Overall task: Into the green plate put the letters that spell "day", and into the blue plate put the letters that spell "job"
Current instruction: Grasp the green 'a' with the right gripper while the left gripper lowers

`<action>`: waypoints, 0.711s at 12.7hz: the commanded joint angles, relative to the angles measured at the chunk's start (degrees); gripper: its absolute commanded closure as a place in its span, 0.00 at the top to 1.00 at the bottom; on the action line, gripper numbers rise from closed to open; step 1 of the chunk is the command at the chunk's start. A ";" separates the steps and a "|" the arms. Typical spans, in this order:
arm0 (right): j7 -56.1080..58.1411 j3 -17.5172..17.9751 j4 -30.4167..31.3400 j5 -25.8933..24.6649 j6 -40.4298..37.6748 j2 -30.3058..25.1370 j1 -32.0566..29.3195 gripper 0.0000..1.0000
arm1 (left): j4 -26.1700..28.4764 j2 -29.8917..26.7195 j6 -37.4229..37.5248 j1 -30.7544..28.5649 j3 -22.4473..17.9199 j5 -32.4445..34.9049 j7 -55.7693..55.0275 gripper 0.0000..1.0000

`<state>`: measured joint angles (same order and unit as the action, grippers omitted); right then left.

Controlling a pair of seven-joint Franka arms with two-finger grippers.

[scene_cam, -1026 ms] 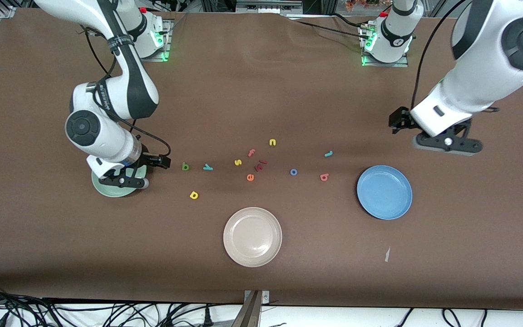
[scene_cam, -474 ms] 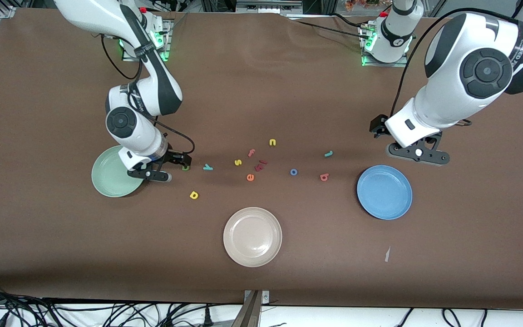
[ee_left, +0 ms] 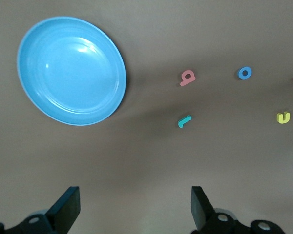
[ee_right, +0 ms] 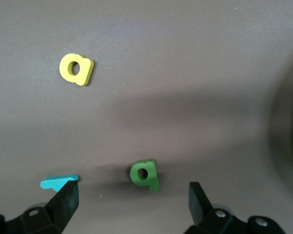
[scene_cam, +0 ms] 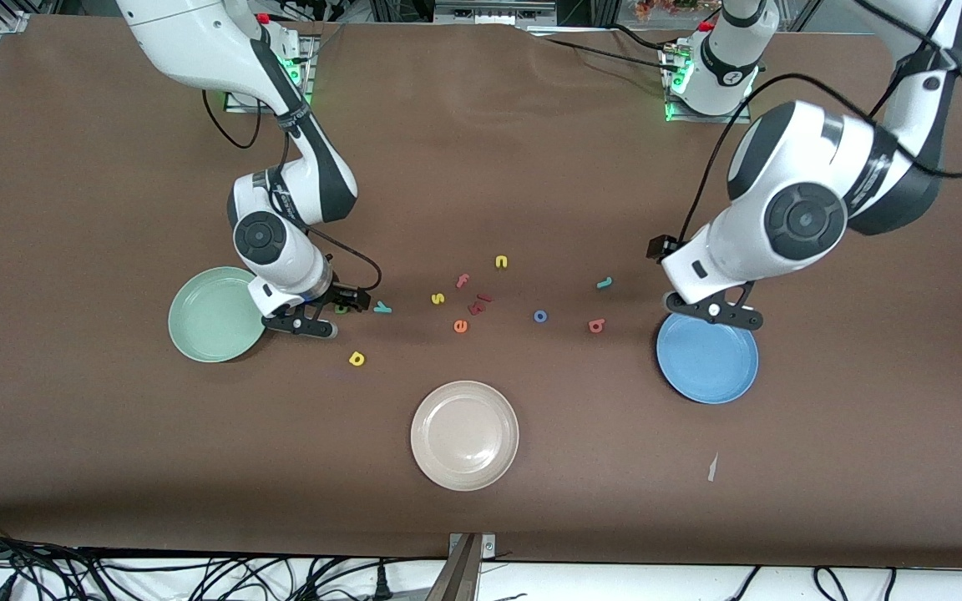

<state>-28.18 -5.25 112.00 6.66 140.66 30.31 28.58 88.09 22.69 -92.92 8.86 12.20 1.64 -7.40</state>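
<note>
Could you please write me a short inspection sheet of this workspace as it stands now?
Surface: brown table, a paper scrap near the blue plate.
Job's things: green plate and blue plate hold no letters; yellow d, green a, teal y, teal j, blue o, red b lie on the table.
Clutter: beige plate; spare letters mid-table.
Grippers: right gripper open over the green a; left gripper open above the blue plate's rim.
Cables: tangled along the front edge.
Surroundings: metal frame parts and equipment behind the table.

White arm shells, black joint bands, black cables, green base lights, black tools.
</note>
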 commanded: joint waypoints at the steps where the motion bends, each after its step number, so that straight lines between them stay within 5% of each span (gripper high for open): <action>1: 0.40 -0.02 0.32 0.28 2.86 1.50 0.25 1.00 | -2.13 4.63 -4.60 5.18 -0.51 -0.15 0.37 1.00; 4: 3.12 0.07 0.50 0.46 2.96 1.86 0.25 0.95 | -2.22 8.94 -10.60 7.64 -0.34 -0.33 1.68 1.00; 9: 4.62 0.07 1.03 0.46 3.05 1.95 0.25 0.70 | -1.34 12.99 -18.18 8.36 -0.51 0.20 12.23 1.00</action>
<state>-25.50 -5.24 112.17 6.65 142.59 32.48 28.64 88.04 33.95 -110.60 17.05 12.13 1.67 1.53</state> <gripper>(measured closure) 0.194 0.000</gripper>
